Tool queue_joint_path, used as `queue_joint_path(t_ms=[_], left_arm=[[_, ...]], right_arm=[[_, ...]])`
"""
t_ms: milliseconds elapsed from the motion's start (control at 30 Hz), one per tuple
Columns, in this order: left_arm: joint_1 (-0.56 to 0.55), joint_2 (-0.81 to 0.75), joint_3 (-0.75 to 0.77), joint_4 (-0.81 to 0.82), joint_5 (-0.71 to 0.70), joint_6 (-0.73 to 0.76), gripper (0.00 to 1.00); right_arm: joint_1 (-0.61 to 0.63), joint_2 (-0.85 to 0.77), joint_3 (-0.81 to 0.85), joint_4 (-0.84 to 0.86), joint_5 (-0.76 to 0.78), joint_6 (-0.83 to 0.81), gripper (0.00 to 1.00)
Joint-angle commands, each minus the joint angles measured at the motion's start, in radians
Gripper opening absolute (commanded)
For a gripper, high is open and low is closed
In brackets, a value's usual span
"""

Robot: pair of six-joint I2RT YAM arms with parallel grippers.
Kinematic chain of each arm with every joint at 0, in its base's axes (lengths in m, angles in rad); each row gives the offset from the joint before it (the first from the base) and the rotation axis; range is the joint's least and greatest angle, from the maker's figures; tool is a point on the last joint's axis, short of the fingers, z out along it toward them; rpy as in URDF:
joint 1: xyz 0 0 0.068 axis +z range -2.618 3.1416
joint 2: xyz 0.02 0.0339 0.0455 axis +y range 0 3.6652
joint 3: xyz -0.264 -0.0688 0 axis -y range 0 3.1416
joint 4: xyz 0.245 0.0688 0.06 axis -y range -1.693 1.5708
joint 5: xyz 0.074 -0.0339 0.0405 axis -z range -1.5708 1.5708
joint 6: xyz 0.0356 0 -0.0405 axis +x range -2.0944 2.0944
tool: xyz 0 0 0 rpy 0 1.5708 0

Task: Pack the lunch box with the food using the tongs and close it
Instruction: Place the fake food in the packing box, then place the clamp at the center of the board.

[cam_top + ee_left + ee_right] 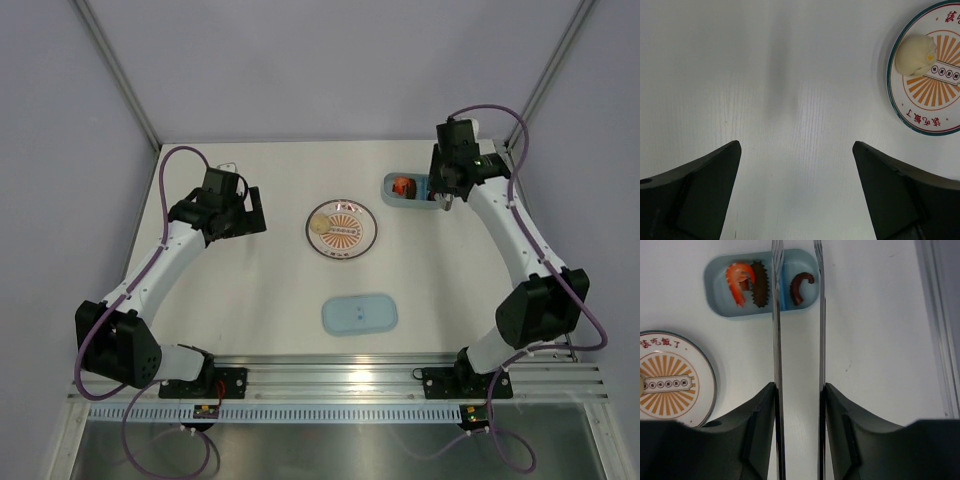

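Note:
The pale-blue lunch box (pixel 715 275) lies at the back right of the table (pixel 415 196). In it are pieces of food: a red-orange shrimp (pixel 737 280), a dark brown ridged piece (pixel 760 285) and a dark curled piece (pixel 801 286) beyond the divider. My right gripper (pixel 799 387) is shut on the tongs (pixel 776 340). Their two silvery arms stand apart and run out over the box, with the tips out of the frame. Far to the left, my left gripper (pixel 796 147) hangs open over bare table, holding nothing.
A round white plate with an orange sunburst (pixel 350 238) sits mid-table and carries a pale bun (pixel 916 54). The flat pale-blue lid (pixel 360 314) lies nearer the front. A metal frame post (pixel 940 330) runs along the right edge.

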Motion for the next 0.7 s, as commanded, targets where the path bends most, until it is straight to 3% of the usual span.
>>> queue_joint_path(t_ms=[0, 233, 367, 500, 567, 633, 667], left_arm=[[0.003, -0.039, 0.017, 0.012, -0.022, 0.012, 0.99], [0.002, -0.03, 0.02, 0.02, -0.007, 0.014, 0.99], [0.003, -0.019, 0.019, 0.027, 0.017, 0.008, 0.99], [0.002, 0.003, 0.042, 0.015, 0.034, 0.008, 0.99], [0.002, 0.004, 0.048, 0.017, 0.036, 0.011, 0.99], [0.002, 0.004, 0.051, 0.015, 0.036, 0.014, 0.99], [0.003, 0.004, 0.054, 0.014, 0.036, 0.014, 0.99]], right_arm=[[-0.058, -0.132, -0.153, 0.071, 0.119, 0.038, 0.48], [-0.127, -0.304, -0.454, 0.18, 0.154, 0.144, 0.5], [-0.144, -0.321, -0.626, 0.293, 0.116, 0.176, 0.51], [-0.147, -0.295, -0.678, 0.321, 0.107, 0.214, 0.52], [-0.145, -0.28, -0.692, 0.315, 0.105, 0.231, 0.58], [-0.145, -0.286, -0.701, 0.313, 0.105, 0.242, 0.72], [-0.145, -0.289, -0.701, 0.309, 0.104, 0.244, 0.84]])
